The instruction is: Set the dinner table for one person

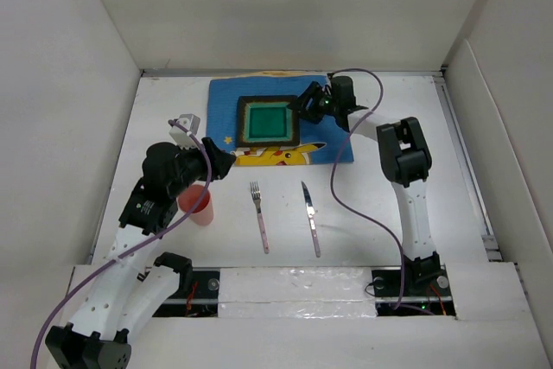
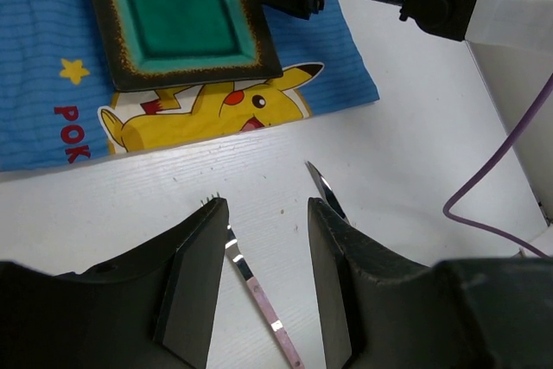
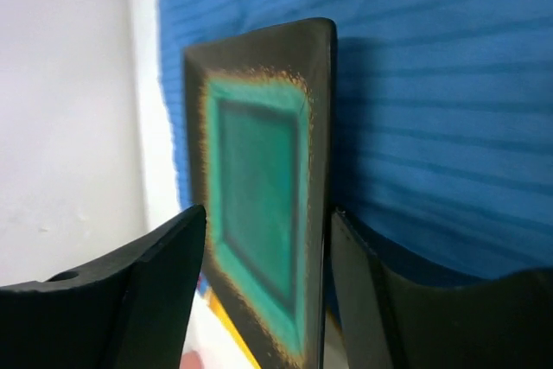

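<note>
Left tool [image 1: 223, 164], seen from above, hangs apart and empty over the white counter [image 1: 285, 231], beside a pink cup [image 1: 197, 205], fork [image 1: 259, 218] and knife [image 1: 309, 218]. Left wrist: the blue mat [image 2: 346, 66] says "POK". Right wrist: right tool [image 3: 263, 213] is spread apart around the plate [image 3: 259, 153] rim.

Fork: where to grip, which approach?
Take the fork by its pink handle, from straight above, jaws across its width. It lies flat on the table, tines away from the arms, so no side entry; the knife lies well apart.

Lab: white-walled dinner table [image 1: 285, 222], bolted robot arms [image 1: 413, 205].
</note>
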Controlling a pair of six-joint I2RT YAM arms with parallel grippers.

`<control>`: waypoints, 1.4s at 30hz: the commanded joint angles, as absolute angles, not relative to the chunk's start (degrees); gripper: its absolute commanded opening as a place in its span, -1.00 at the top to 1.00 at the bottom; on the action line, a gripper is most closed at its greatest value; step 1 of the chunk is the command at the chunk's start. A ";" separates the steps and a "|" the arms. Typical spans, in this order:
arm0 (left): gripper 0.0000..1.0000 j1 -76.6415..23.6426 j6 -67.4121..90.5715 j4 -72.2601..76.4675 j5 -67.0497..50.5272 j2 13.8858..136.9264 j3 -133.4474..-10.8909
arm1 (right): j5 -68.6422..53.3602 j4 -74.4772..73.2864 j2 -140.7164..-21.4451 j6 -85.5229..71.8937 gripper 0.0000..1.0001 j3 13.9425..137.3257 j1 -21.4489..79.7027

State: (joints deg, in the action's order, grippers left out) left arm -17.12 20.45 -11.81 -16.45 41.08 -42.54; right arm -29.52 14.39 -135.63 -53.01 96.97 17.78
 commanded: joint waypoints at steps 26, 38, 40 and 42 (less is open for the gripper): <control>0.20 -18.19 25.75 -7.74 15.81 19.71 -48.87 | 2.36 -12.03 -103.96 -9.41 -0.14 94.20 59.31; -0.07 -18.19 25.14 -5.62 20.04 13.36 -42.27 | 4.40 -19.95 -118.81 -9.05 -0.18 105.20 64.86; -0.06 -18.19 25.14 -5.63 19.25 13.10 -42.10 | 2.56 -19.86 -120.14 -9.58 -0.15 106.78 64.86; -0.06 -18.72 25.05 -5.27 18.99 12.75 -41.92 | 2.03 -19.16 -121.29 -10.72 -0.15 107.23 65.39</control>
